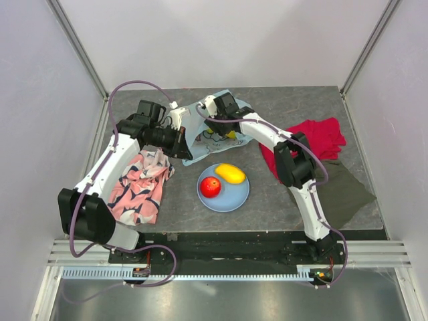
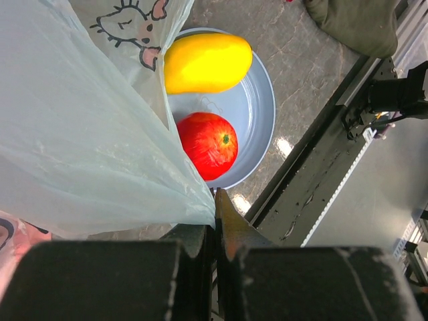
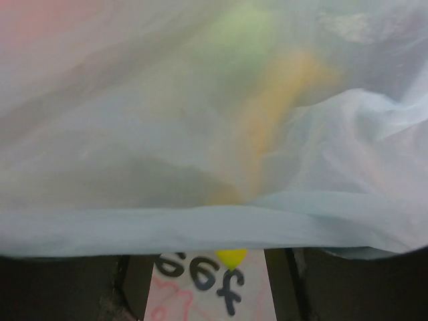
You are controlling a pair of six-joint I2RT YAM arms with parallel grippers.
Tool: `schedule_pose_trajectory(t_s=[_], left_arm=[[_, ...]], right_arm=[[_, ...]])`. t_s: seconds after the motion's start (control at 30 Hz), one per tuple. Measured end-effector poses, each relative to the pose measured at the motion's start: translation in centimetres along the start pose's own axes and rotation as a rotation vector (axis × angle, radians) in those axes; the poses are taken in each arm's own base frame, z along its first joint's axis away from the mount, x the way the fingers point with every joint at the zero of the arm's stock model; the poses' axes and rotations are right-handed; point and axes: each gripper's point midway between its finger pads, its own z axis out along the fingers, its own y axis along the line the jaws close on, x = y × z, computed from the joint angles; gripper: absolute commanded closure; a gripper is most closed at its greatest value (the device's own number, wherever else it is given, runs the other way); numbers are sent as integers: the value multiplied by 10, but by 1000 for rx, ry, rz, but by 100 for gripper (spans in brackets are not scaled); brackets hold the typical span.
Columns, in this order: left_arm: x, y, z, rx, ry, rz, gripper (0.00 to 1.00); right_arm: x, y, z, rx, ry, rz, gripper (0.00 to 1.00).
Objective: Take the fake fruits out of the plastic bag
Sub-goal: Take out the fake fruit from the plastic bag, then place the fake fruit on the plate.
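Observation:
The pale-blue plastic bag (image 1: 200, 148) lies at the table's middle back, printed with cartoon drawings. My left gripper (image 1: 182, 139) is shut on the bag's edge (image 2: 200, 200) and holds the film (image 2: 80, 134) up. My right gripper (image 1: 215, 128) is at the bag's far side, jaws apart, with bag film (image 3: 200, 227) draped over them and a yellow tip (image 3: 231, 257) between them, touching neither finger. Through the film show a blurred yellow-orange fruit (image 3: 274, 120) and a green one (image 3: 244, 33). A red apple (image 1: 210, 187) and a yellow fruit (image 1: 231, 174) lie on the light-blue plate (image 1: 234, 200).
A pink patterned cloth (image 1: 140, 184) lies left of the plate under my left arm. A red cloth (image 1: 314, 139) and a dark olive cloth (image 1: 348, 190) lie at the right. The table's front rail (image 2: 321, 154) runs just past the plate (image 2: 264, 87).

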Motion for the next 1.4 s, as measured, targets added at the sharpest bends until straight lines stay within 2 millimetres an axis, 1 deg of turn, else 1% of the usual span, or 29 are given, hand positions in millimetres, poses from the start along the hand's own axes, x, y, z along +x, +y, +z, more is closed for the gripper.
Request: schedule_pose_trajectory(t_s=[0.1, 0.13, 0.17, 0.23, 0.27, 0.3, 0.37, 0.47, 0.5, 0.53, 0.6, 0.63, 0.7, 0.73, 0.83, 0.9, 0.93, 0.97, 1.03, 1.1, 1.2, 1.23, 1.3, 1.37, 1.4], left_arm=[[0, 1, 0, -2, 1, 4, 98], [0, 1, 0, -3, 1, 5, 98], [0, 1, 0, -3, 1, 7, 98], [0, 1, 0, -3, 2, 7, 98], [1, 2, 1, -3, 3, 7, 98], [1, 2, 1, -3, 5, 7, 98], [1, 3, 2, -5, 9, 7, 98], [2, 6, 3, -12, 15, 6, 99], [1, 7, 4, -17, 17, 6, 98], [0, 9, 4, -21, 19, 7, 98], [-1, 11, 5, -29, 23, 10, 98], [-3, 14, 6, -35, 25, 14, 98], [-7, 20, 8, -53, 30, 20, 98], [-9, 24, 10, -67, 35, 22, 98], [-15, 38, 15, -107, 47, 31, 98], [-18, 47, 17, -134, 55, 37, 98], [-20, 51, 19, -150, 59, 40, 98], [-22, 55, 19, -163, 62, 46, 98], [-27, 60, 20, -183, 59, 57, 98], [-35, 64, 19, -201, 50, 71, 98], [-43, 67, 17, -220, 36, 91, 99], [-44, 68, 16, -225, 35, 95, 98], [-44, 69, 16, -234, 35, 98, 98], [-44, 70, 16, -238, 36, 99, 98], [-44, 70, 16, -238, 36, 100, 98]], right_arm=[[0, -8, 13, 23, -1, 9, 33], [3, -9, 16, 28, 6, 11, 34], [7, -11, 20, 31, 16, 13, 36], [18, -14, 28, 38, 44, 15, 44], [22, -15, 31, 40, 54, 15, 54], [25, -16, 34, 38, 62, 18, 58], [24, -20, 34, 40, 60, 16, 67], [25, -20, 32, 26, 61, 18, 70], [27, -17, 30, 10, 57, 14, 70], [32, -13, 23, -20, 61, 11, 70], [39, -1, -2, -93, 66, -3, 71], [42, 4, -19, -127, 61, -17, 71], [37, 12, -56, -187, 30, -48, 71], [29, 17, -84, -223, -13, -73, 71], [-1, 27, -155, -309, -161, -174, 71], [-14, 33, -192, -349, -248, -251, 71], [-17, 37, -208, -372, -282, -292, 70], [-16, 42, -220, -395, -301, -328, 71], [-5, 52, -233, -448, -311, -427, 71], [15, 63, -232, -498, -290, -515, 71], [72, 87, -221, -602, -200, -659, 71], [92, 96, -217, -640, -170, -714, 68], [127, 117, -216, -729, -126, -815, 66], [145, 131, -217, -783, -127, -901, 66], [148, 135, -217, -793, -140, -935, 66]])
